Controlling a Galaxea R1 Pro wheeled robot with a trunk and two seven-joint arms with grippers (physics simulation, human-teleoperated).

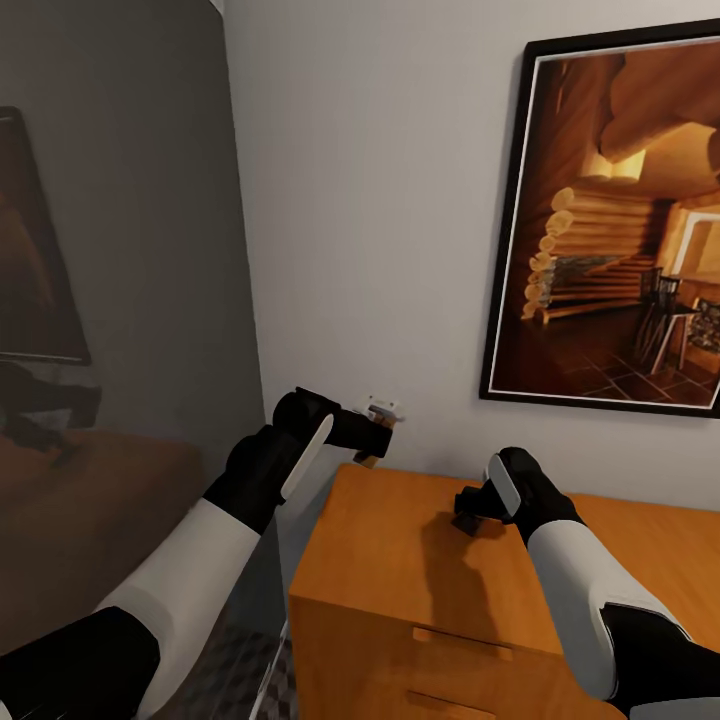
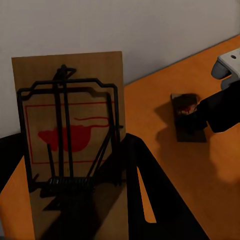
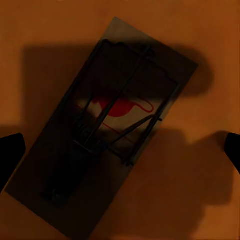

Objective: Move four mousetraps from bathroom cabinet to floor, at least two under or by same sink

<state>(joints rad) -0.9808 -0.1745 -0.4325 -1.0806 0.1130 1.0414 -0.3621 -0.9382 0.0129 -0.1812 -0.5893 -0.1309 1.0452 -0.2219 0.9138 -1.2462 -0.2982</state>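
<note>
At twelve o'clock from your head camera, the cabinet (image 1: 400, 560) stands against the wall under a framed picture (image 1: 615, 220). Your left gripper (image 1: 372, 432) is raised at its eleven o'clock corner, pinching one mousetrap (image 1: 378, 415). Your right gripper (image 1: 470, 512) hangs at one o'clock, low over the cabinet top.

Along the left wrist, the held mousetrap (image 2: 75, 145) stands upright, clamped at its lower end, and a second mousetrap (image 2: 189, 117) lies flat on the top, under the right gripper (image 2: 200, 116).

Along the right wrist, that second mousetrap (image 3: 107, 127) lies centred, with the fingertips (image 3: 11, 157) spread wide on either side, not touching it.

You look to be at the pickup step: lower straight down, close on the trap's long edges, then carry both to the floor by the sink.
</note>
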